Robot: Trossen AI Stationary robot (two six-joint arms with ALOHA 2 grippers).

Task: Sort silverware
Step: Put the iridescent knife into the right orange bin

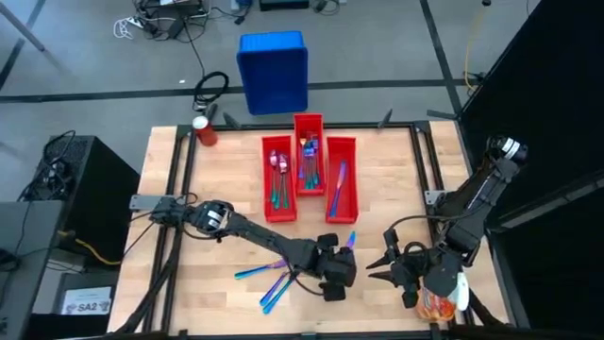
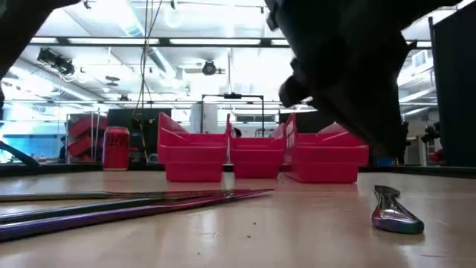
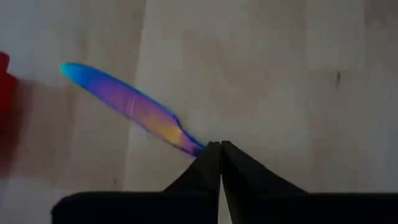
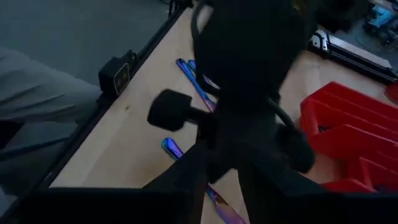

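Left gripper (image 1: 338, 269), jaws together above a knife (image 3: 134, 107), at 6 o'clock from the three red bins (image 1: 310, 175). Bins hold sorted silverware (image 1: 279, 170). Loose pieces (image 1: 269, 279) lie at its 9 o'clock on the bench (image 1: 226, 189). Right gripper (image 1: 389, 266) waits at 3 o'clock, jaws apart. Can (image 1: 204, 130) at 11 o'clock.

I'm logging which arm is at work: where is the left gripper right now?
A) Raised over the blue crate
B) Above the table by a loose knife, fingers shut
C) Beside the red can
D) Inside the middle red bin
B: the left gripper has its fingertips together above the knife lying on the table.
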